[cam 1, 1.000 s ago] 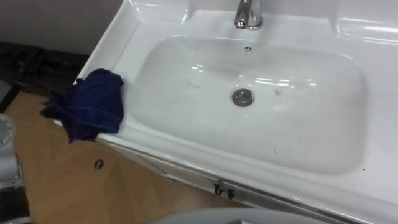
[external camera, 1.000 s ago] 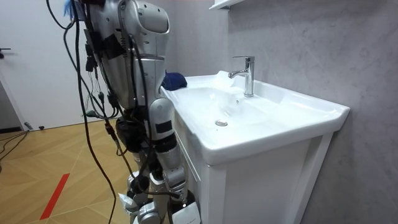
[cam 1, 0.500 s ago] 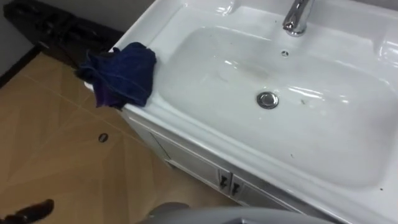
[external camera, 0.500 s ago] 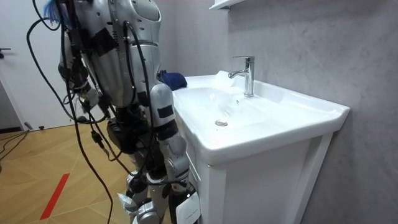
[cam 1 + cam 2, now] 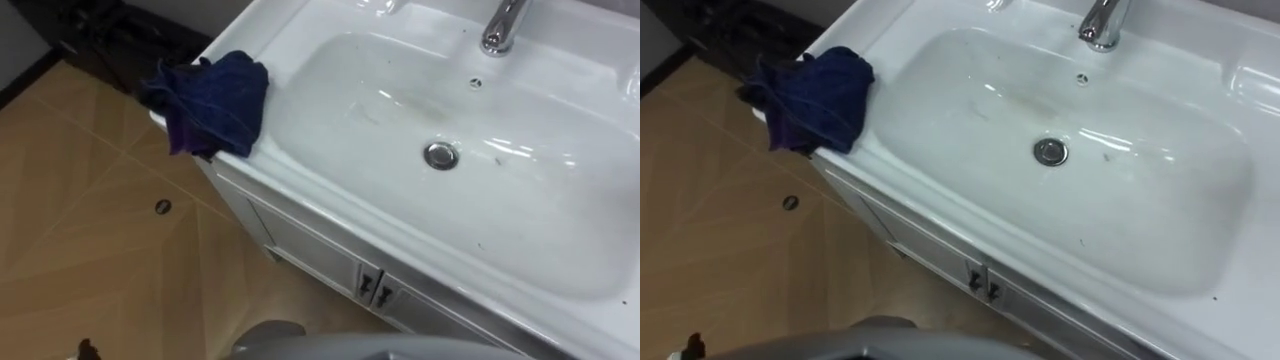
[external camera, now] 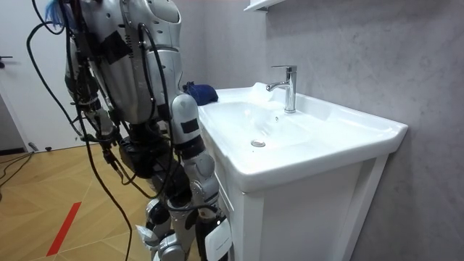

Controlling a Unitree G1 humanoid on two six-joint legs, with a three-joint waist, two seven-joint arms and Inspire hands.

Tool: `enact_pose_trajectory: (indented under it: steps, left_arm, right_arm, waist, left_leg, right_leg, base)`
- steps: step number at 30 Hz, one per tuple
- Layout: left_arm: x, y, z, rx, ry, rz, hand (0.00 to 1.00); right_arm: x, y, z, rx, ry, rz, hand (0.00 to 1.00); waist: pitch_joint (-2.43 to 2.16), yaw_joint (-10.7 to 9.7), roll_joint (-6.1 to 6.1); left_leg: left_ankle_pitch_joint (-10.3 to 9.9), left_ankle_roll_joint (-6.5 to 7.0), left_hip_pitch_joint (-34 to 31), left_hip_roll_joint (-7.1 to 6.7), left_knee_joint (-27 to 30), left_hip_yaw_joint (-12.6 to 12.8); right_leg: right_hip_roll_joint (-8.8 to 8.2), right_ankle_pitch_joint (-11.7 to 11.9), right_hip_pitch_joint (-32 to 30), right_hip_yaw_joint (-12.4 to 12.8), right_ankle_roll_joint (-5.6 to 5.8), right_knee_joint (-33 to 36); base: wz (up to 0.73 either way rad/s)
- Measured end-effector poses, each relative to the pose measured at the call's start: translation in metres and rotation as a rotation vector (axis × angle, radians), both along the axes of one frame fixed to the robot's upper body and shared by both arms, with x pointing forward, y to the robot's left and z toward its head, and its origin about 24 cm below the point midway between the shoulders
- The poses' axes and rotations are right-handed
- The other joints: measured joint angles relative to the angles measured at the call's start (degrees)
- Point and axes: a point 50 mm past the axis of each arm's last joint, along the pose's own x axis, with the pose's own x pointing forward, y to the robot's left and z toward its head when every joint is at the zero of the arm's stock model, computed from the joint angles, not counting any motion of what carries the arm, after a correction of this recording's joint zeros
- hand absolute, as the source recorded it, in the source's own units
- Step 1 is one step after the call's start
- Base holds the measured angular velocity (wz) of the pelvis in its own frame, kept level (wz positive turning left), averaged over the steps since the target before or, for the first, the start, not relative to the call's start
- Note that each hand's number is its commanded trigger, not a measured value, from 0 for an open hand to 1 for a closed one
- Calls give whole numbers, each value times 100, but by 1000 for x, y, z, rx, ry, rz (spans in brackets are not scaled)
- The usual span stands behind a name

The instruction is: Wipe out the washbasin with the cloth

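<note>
— Where is the cloth?
— The cloth [image 5: 215, 100], dark blue, lies crumpled on the left corner of the basin [image 5: 300, 190]. Its longer side runs across the rim and one edge hangs outside. The bowl is long from left to right, with the tap [image 5: 503, 25] at the far side.
— And the hand?
— The right hand [image 6: 212, 235] hangs low beside the cabinet [image 6: 290, 217]. Whether its fingers are curled or straight, I cannot tell.

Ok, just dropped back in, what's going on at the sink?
The robot stands at the front of the white basin, looking down into it. The blue cloth lies bunched on the basin's left rim, partly hanging over the edge, and no hand is on it. The drain and tap are in plain sight. Nothing is being wiped at this moment.
</note>
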Motion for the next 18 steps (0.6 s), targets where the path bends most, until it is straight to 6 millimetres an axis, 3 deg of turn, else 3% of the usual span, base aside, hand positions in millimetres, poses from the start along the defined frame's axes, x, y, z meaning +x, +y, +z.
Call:
enact_pose_trajectory:
  steps: [4,10,18]
  left_arm:
    - [0,-8,-6,-86,69,-64,0]
    - [13,-20,-14,-217,140,-195,0]
    - [33,-30,-17,-308,200,-357,0]
  right_arm:
    - [1,0,0,1,-3,-4,0]
    - [7,1,0,20,-19,6,0]
    - [21,3,-1,48,-18,109,0]
  waist:
    - [-13,-123,-38]
    - [8,-315,-37]
    - [-25,-436,-92]
  left_leg:
    - [-30,47,26,-10,-2,119]
    - [-114,121,105,-25,11,153]
    - [-191,176,87,-17,61,258]
  right_leg:
    - [-23,-3,54,27,63,-2]
    - [-66,-23,121,54,141,1]
    - [-68,-1,47,232,196,19]
  base:
    - [3]
    - [-2]
    - [-8]
